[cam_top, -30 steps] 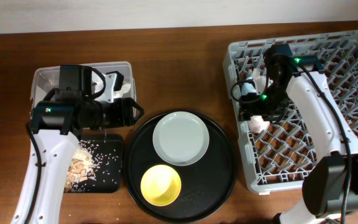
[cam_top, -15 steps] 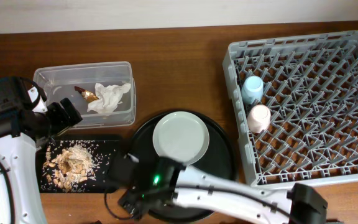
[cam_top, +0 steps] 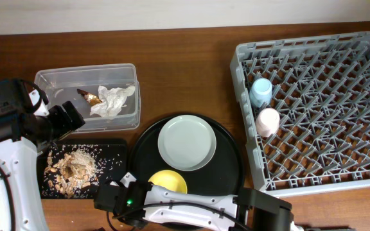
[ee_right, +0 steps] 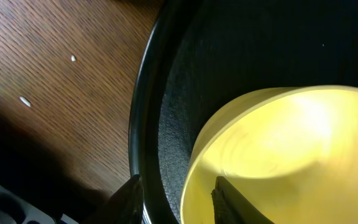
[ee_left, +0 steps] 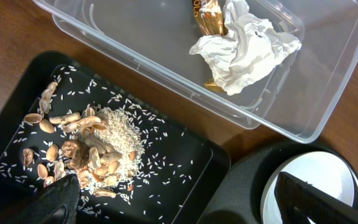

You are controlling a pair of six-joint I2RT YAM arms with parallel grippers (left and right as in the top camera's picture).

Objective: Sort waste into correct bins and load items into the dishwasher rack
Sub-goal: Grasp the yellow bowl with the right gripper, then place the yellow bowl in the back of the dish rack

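Observation:
The clear tub (cam_top: pixel 56 80) holds the white napkin (cam_top: pixel 112 101) and the foil wrapper (cam_top: pixel 92 97); both also show in the left wrist view, the napkin (ee_left: pixel 244 46) and the wrapper (ee_left: pixel 209 15). The shallow black tray (cam_top: pixel 115 179) holds food scraps (cam_top: pixel 72 168). My left gripper (cam_top: pixel 76 120) is open and empty, hovering over the tray's far edge. The yellow bowl (cam_top: pixel 170 180) and the grey-white plate (cam_top: pixel 186 142) sit on the round black tray (cam_top: pixel 227 183). My right gripper (ee_right: pixel 179 202) is closing, its fingers straddling the yellow bowl's (ee_right: pixel 278 149) left rim. The blue cup (cam_top: pixel 261 92) and pink cup (cam_top: pixel 268 120) are in the rack (cam_top: pixel 313 40).
The right arm reaches in from the bottom edge, its wrist (cam_top: pixel 126 200) below the black tray. A few rice grains (ee_right: pixel 25 101) lie on the wood beside the round tray's rim (ee_right: pixel 143 112). The rack fills the right side.
The right arm left the rack, swung across to the bowl, then shifted so the bowl shows. The left arm pulled back from the tub to the left, then held still.

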